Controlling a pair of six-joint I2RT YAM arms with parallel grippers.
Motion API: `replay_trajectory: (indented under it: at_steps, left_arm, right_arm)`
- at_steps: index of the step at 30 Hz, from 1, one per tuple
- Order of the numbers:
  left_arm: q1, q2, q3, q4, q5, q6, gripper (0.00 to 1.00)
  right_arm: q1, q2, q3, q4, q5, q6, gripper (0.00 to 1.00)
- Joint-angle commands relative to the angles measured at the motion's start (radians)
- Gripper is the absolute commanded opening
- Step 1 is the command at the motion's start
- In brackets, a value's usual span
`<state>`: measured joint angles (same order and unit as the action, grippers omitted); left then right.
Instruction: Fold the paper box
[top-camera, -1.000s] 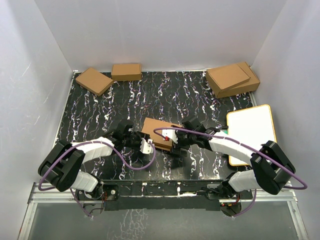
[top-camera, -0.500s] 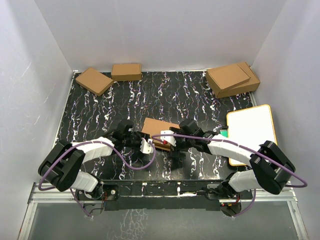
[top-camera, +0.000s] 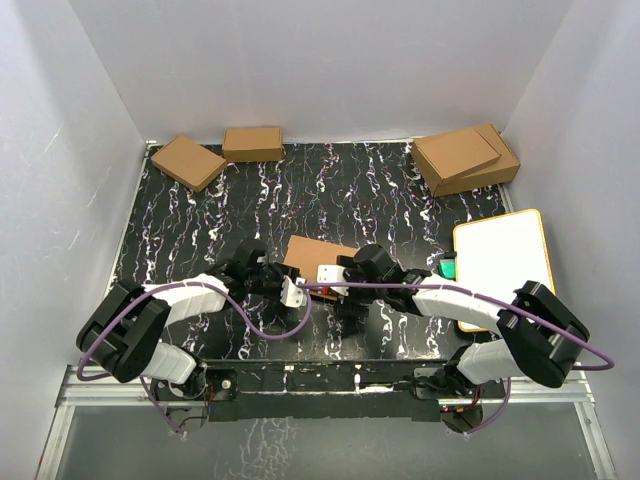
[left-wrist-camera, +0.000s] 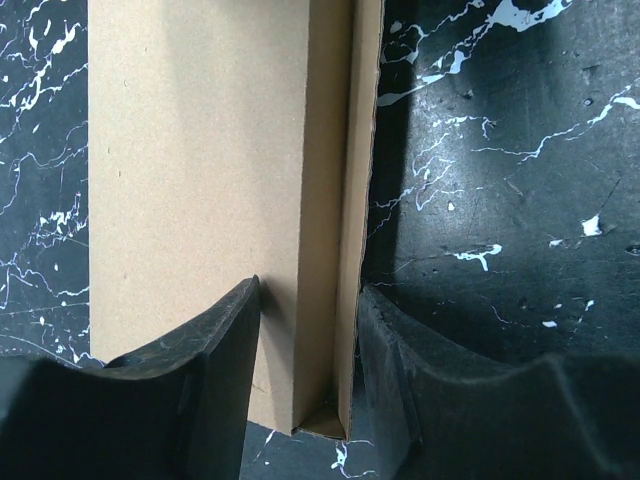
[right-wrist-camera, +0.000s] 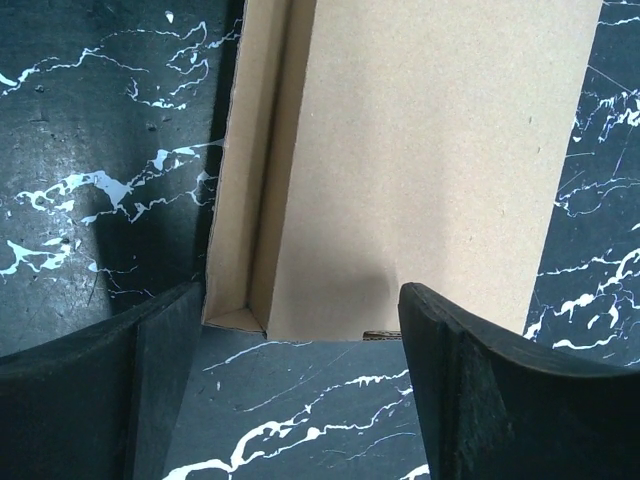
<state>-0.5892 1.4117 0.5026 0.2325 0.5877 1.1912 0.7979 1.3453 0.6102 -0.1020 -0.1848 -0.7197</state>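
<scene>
The paper box (top-camera: 315, 252) lies flat as a thin brown cardboard rectangle at the middle of the marbled table. My left gripper (top-camera: 292, 290) is at its near left corner. In the left wrist view the paper box (left-wrist-camera: 190, 160) has a folded side wall standing between the black fingers (left-wrist-camera: 200, 380), and my left gripper (left-wrist-camera: 310, 400) is shut on that wall. My right gripper (top-camera: 335, 278) sits at the box's near edge. In the right wrist view my right gripper (right-wrist-camera: 300, 380) is open wide, with the paper box (right-wrist-camera: 430, 150) just beyond its tips, not touched.
Two small brown boxes (top-camera: 188, 161) (top-camera: 252, 143) lie at the back left. Two larger stacked boxes (top-camera: 465, 158) sit at the back right. A white board with an orange rim (top-camera: 500, 255) lies at the right, with a small green object (top-camera: 447, 268) at its left edge.
My right gripper has slid left along the box's near edge, towards the left gripper, and opened slightly wider. The left gripper and the box have stayed put.
</scene>
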Motion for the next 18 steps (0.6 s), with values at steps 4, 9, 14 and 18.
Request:
replay_trajectory:
  at_steps: [4, 9, 14, 18]
  left_arm:
    - [-0.011, 0.026, -0.027, -0.1, 0.063, -0.018, 0.4]
    - [-0.011, 0.028, -0.026, -0.104, 0.063, -0.015, 0.4]
    - [-0.011, 0.03, -0.027, -0.103, 0.063, -0.013, 0.39]
    - [-0.011, 0.029, -0.026, -0.104, 0.063, -0.013, 0.39]
  right_arm:
    - [0.006, 0.003, 0.005, 0.064, 0.045, 0.005, 0.74]
    - [0.006, 0.014, 0.015, 0.05, 0.037, 0.015, 0.61]
    - [0.006, 0.028, 0.027, 0.033, 0.033, 0.027, 0.52]
    - [0.006, 0.034, 0.033, 0.027, 0.036, 0.034, 0.45]
